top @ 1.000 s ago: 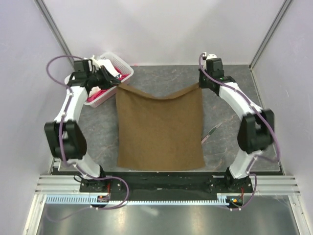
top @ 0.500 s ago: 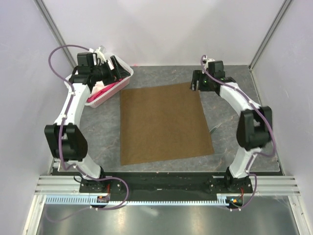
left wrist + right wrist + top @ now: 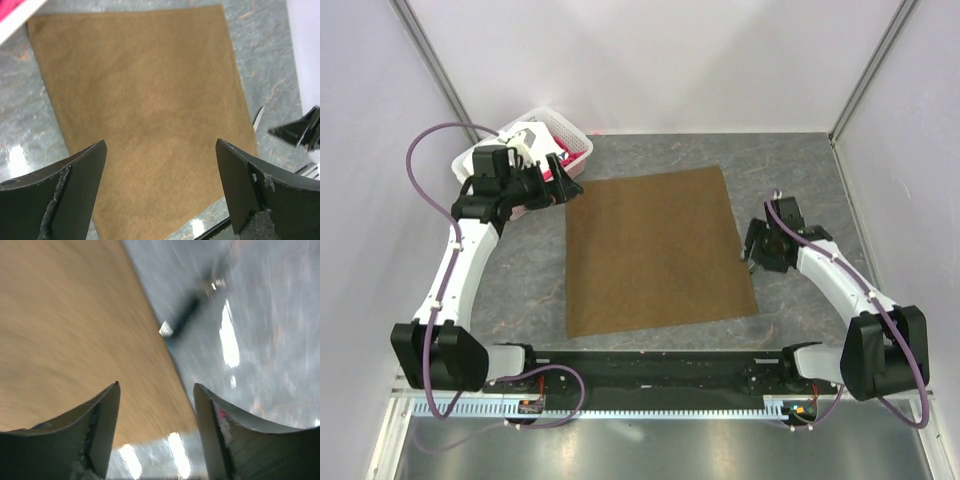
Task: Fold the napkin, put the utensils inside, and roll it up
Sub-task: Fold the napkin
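Note:
The brown napkin (image 3: 655,250) lies spread flat in the middle of the table, also filling the left wrist view (image 3: 145,100). My left gripper (image 3: 557,184) hovers open and empty off its far left corner, jaws wide apart (image 3: 160,150). My right gripper (image 3: 752,246) is open and empty over the napkin's right edge (image 3: 156,387). One utensil lies just beside that edge: a silvery tip shows in the left wrist view (image 3: 258,119), and a blurred slim shape in the right wrist view (image 3: 186,320). From above it is hidden under the right gripper.
A white basket (image 3: 563,118) holding pink and white cloths stands at the far left, just behind the left gripper. Grey marbled tabletop (image 3: 790,170) shows around the napkin. Metal posts and pale walls enclose the cell.
Both grippers opened and let go of the napkin's far corners; it dropped flat. The right arm swung down to the napkin's right edge over the utensil. The left arm drew back slightly.

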Available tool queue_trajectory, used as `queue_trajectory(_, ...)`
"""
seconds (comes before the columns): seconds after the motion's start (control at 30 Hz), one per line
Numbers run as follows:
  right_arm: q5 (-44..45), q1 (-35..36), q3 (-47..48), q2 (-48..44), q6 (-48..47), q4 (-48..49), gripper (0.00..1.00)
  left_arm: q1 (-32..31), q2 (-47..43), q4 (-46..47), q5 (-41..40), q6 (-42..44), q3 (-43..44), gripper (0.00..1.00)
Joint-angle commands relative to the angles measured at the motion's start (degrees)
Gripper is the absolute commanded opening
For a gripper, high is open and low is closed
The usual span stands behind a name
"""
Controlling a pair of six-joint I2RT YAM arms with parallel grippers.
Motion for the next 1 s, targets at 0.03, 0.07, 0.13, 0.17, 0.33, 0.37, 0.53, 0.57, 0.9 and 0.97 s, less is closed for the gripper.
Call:
queue_trajectory(0.03,0.1,-0.2,-8.64,-5.65,8.81,-7.29,0.59,0.0,-2.56,2.71,-0.06,2.99,-3.5,0.96)
queue_trajectory(0.07,0.44,-0.29,-10.48,-6.27,10.21,-8.51,0.57,0.0,-2.48,2.62,0.91,2.82,-3.59,0.96)
queue_trajectory(0.13,2.54,-0.2,-11.72,-8.64,11.54,-11.05,0.46,0.0,-2.65,2.88,1.7,2.55,-3.68,0.96)
queue_trajectory(0.17,3.16,-0.29,-12.42,-9.52,12.07,-11.77,0.43,0.0,-2.82,2.97,1.88,2.29,-3.77,0.96)
queue_trajectory(0.33,2.81,-0.29,-13.57,-10.59,14.35,-12.13,0.39,0.0,-4.14,3.76,2.94,1.85,-4.3,0.96)
queue_trajectory(0.37,2.99,-0.29,-13.83,-10.24,14.53,-11.86,0.39,0.0,-4.58,3.94,3.11,1.67,-4.47,0.96)
queue_trajectory(0.53,3.87,-0.29,-13.13,-8.57,14.53,-11.77,0.38,0.0,-5.29,4.11,2.76,1.85,-4.82,0.96)
queue_trajectory(0.57,4.13,-0.29,-13.31,-8.48,14.53,-11.77,0.37,0.0,-5.29,4.03,2.85,1.76,-4.74,0.96)
queue_trajectory(0.9,2.91,-0.29,-14.63,-6.19,15.06,-8.44,0.36,0.0,-5.2,4.38,4.35,1.58,-5.0,0.96)
queue_trajectory(0.97,2.47,-0.2,-14.71,-5.76,14.97,-7.82,0.37,0.0,-5.2,4.38,4.43,1.5,-4.91,0.96)
